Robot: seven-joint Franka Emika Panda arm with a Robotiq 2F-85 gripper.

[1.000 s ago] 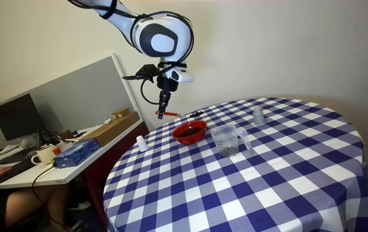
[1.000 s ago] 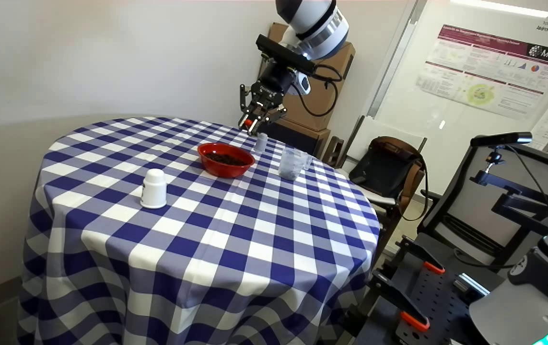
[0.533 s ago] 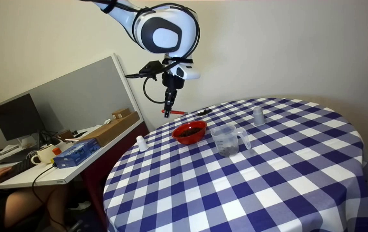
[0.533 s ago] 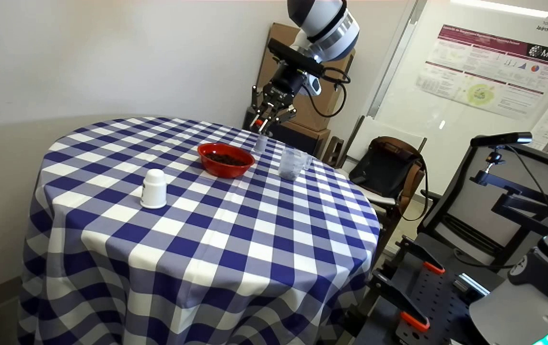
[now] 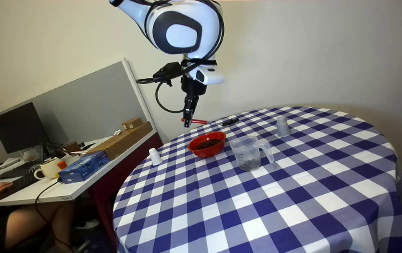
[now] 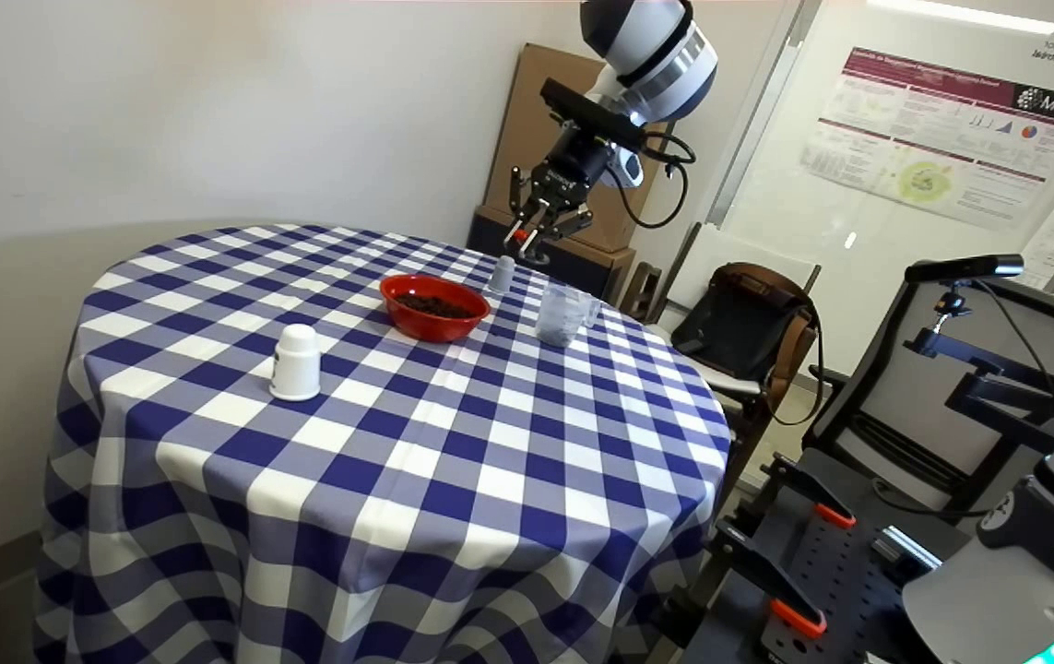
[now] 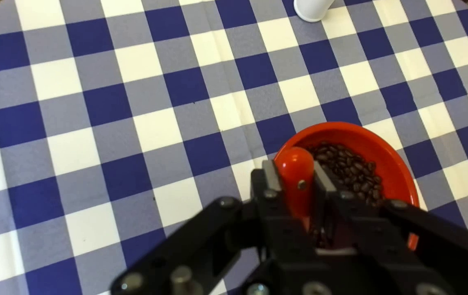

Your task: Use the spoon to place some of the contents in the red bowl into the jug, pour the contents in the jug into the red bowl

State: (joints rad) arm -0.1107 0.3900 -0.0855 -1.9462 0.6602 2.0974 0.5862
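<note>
The spoon's red handle (image 7: 296, 176) is clamped between the pads of my gripper (image 7: 298, 174) in the wrist view. Seen in an exterior view, the spoon (image 5: 199, 121) lies about level in the air, its dark end (image 5: 230, 122) pointing right; how much it carries is too small to tell. My gripper (image 6: 523, 238) hangs above the table, behind the red bowl (image 6: 430, 325). Dark brown beans (image 7: 354, 170) partly fill that bowl. To its right in both exterior views stands the clear jug (image 5: 244, 149), upright, with a little dark matter low inside.
A white upturned cup (image 6: 296, 369) stands on the checked tablecloth (image 6: 453, 443), and a greyish one (image 5: 282, 128) stands on the far side of the jug. A desk (image 5: 55, 191) with a blue box (image 5: 84, 167) adjoins the table; a person sits there.
My gripper has carried the spoon to the right in both exterior views, keeping it about level. The bowl, jug and cups have stayed put.
</note>
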